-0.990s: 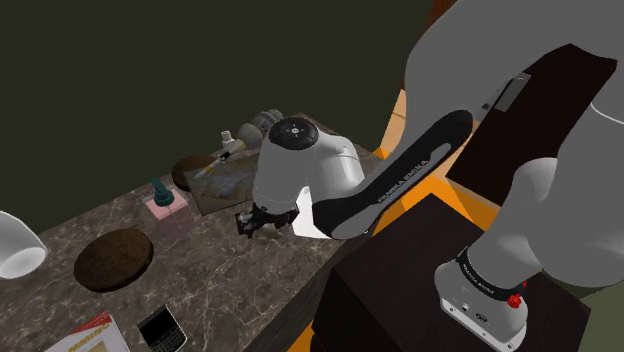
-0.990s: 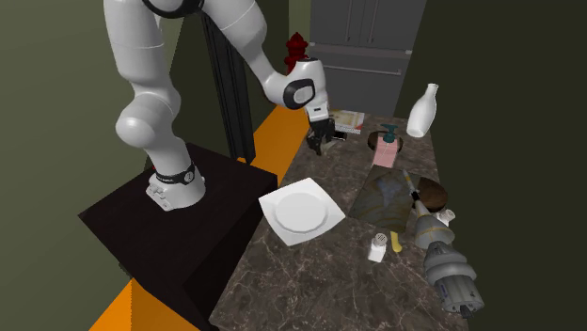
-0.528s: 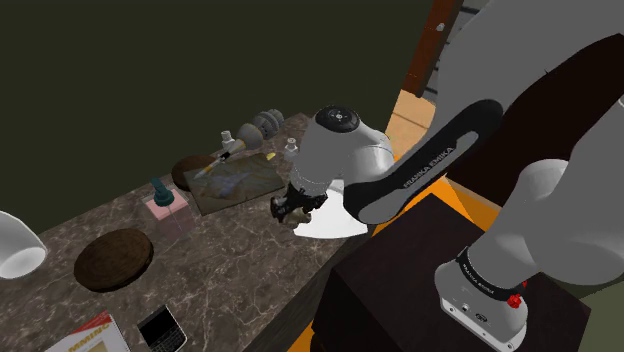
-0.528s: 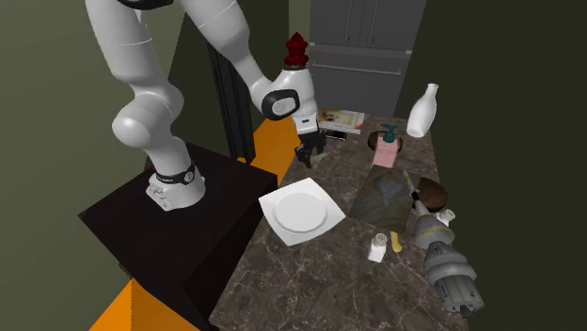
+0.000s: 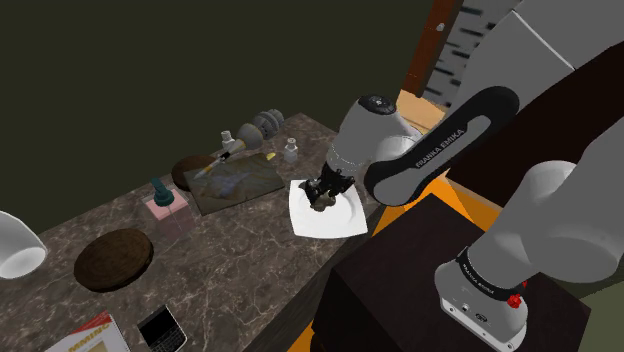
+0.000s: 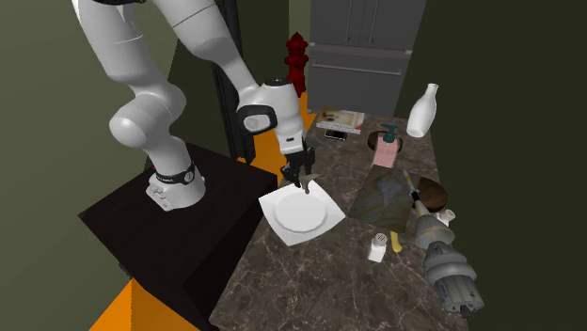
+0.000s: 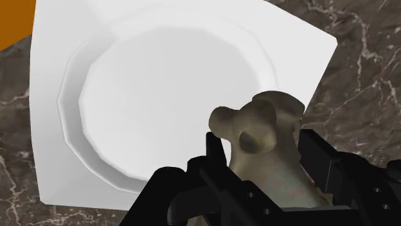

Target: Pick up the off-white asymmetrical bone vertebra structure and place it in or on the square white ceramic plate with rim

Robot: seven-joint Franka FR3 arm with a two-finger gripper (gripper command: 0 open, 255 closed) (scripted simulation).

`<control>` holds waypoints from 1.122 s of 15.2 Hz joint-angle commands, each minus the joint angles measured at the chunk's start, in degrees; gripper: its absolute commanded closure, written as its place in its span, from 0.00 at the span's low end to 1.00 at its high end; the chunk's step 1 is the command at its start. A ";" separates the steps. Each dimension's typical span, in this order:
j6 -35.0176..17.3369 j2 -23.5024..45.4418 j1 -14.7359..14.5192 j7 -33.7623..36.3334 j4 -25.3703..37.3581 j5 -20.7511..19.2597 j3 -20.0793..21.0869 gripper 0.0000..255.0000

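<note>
My black gripper (image 5: 322, 195) (image 6: 296, 177) (image 7: 260, 151) is shut on a knobbly beige-grey bone vertebra (image 7: 263, 138) (image 5: 321, 199), clasped between both fingers. It hangs just above the square white plate with a raised rim (image 5: 330, 213) (image 6: 301, 212) (image 7: 160, 96). In the wrist view the bone is over the plate's rim near one corner, with the round well beside it. In the second exterior view the gripper is over the plate's corner nearest the fridge.
On the marble counter (image 5: 240, 255) lie a dark slab with a tool (image 5: 235, 180), a small shaker (image 6: 377, 246), a pink soap bottle (image 5: 165, 205), a brown round disc (image 5: 113, 258), a white bottle (image 6: 423, 108), a phone (image 5: 160, 325) and ribbed grey pieces (image 6: 450, 273).
The arm has swung along the counter from beside the pink bottle to above the white plate, carrying the bone in the shut gripper.
</note>
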State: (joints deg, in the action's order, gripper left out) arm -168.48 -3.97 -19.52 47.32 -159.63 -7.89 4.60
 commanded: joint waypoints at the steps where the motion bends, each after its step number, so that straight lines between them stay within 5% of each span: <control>1: -0.99 -0.75 0.72 -5.86 -1.59 2.52 -2.56 1.00; 3: -1.57 -1.68 1.16 -11.24 -3.02 4.92 -5.18 1.00; 17: -13.77 11.74 -0.59 -6.48 -1.77 -1.02 -8.34 1.00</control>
State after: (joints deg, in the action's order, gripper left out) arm -182.02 7.50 -19.84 40.71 -161.46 -8.83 -3.51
